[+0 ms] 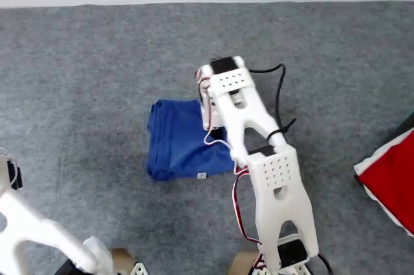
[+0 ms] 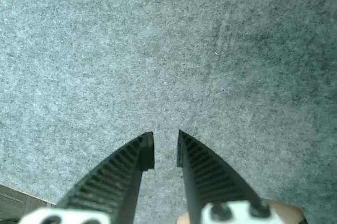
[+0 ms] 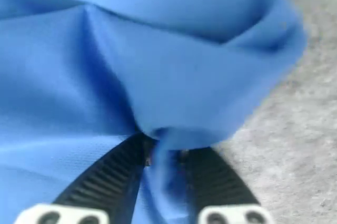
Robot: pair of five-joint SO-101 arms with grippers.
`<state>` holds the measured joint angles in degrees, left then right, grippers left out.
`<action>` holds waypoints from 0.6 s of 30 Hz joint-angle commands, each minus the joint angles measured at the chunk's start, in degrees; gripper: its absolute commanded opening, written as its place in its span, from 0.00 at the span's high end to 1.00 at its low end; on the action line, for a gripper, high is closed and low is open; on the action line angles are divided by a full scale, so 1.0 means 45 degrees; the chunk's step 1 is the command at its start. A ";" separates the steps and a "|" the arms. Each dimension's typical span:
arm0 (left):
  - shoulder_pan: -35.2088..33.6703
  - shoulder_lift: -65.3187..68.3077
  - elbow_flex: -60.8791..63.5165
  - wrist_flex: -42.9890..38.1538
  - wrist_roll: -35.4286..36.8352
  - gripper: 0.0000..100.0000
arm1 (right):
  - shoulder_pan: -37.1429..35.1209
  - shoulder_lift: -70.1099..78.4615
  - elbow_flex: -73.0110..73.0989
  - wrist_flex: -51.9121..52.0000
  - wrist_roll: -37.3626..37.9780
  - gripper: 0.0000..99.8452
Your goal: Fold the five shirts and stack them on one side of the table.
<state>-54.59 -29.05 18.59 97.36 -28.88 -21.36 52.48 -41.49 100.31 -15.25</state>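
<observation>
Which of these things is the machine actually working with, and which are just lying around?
In the job:
blue shirt, gripped by the right gripper
left gripper

Just there:
red cloth off to one side, likely another shirt
grey table covering

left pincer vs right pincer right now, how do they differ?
The left pincer holds nothing; the right pincer pinches a fold of the blue shirt. The left pincer sits over grey table cover, its tips slightly apart; the right pincer is closed on cloth. Both have black ribbed fingers.
</observation>
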 commanded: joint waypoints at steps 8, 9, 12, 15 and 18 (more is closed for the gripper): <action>0.0078 -0.0391 -0.0479 0.0137 -0.0137 0.91 | 0.2745 -0.1905 0.0137 0.0557 0.3477 0.99; 0.0078 -0.0391 -0.0479 0.0117 -0.0137 0.91 | 0.2940 -0.2237 0.0098 0.0537 0.4259 0.99; 0.0078 -0.0391 -0.0479 0.0117 -0.0137 0.91 | 0.3409 -0.2979 0.0078 0.0440 0.6212 0.99; 0.0078 -0.0371 -0.0479 0.0117 -0.0137 0.91 | 0.3839 -0.3194 0.0078 0.0225 0.7502 0.99; 0.0078 -0.0371 -0.0459 0.0117 -0.0137 0.91 | 0.3897 -0.3136 0.0078 0.0303 0.8166 0.99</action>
<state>-54.59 -29.05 18.59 97.36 -28.97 -4.84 43.16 -40.35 100.48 17.98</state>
